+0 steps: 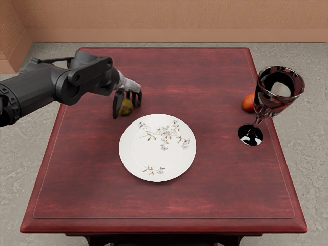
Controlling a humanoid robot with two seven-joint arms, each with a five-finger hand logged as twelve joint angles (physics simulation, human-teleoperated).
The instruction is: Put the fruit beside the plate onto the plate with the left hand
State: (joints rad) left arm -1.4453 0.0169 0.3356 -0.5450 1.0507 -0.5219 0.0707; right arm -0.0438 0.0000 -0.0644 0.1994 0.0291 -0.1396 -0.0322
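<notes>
Now | left robot hand (126,95) open over fruit (126,107) | fruit just beside plate (137,149)

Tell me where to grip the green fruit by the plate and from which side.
Probably across its round middle, from above. The green fruit is small and rounded, resting on the table just off the upper-left rim of the plate, so a top-down pinch avoids the plate. The left hand hangs over it.
</notes>
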